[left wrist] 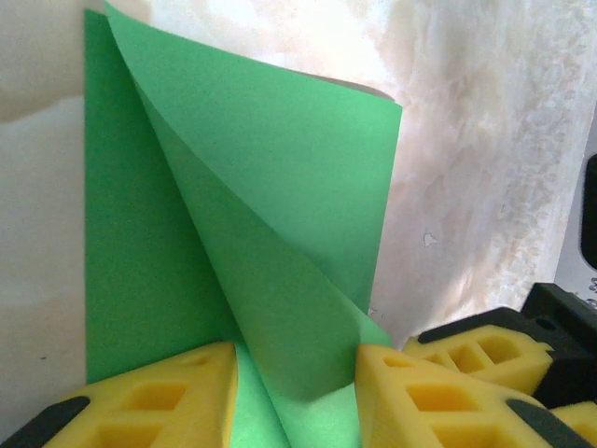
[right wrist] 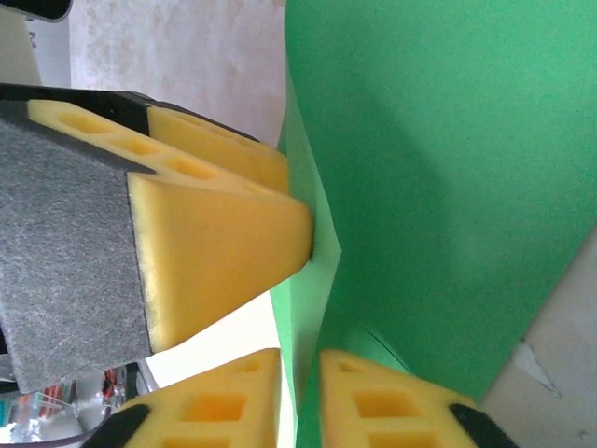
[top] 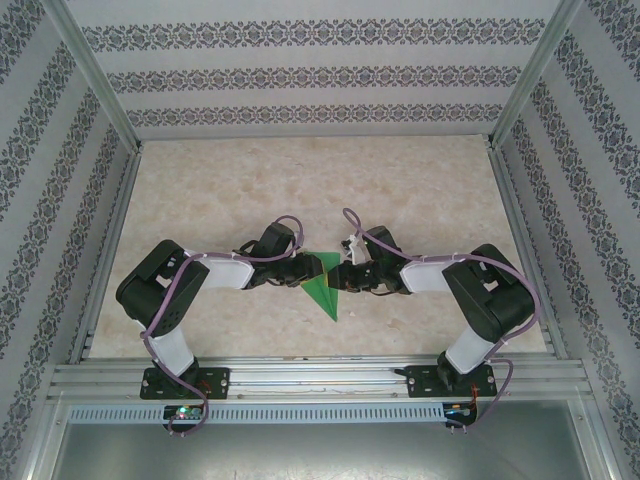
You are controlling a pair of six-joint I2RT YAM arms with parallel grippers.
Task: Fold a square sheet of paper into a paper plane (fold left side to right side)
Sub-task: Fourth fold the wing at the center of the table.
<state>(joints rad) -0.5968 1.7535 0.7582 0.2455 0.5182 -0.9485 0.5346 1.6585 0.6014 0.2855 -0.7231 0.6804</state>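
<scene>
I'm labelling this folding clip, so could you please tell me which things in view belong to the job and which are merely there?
Job: partly folded green paper sheet; left gripper; right gripper, both at the paper.
Just there: marbled tabletop; patterned enclosure walls; aluminium front rail.

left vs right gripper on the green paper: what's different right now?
The left gripper has jaws wide apart; the right gripper has them nearly together. The left gripper has a curled flap of the green paper sitting in its gap; the right gripper is closing on a thin edge. Both: yellow fingers, same sheet.
</scene>
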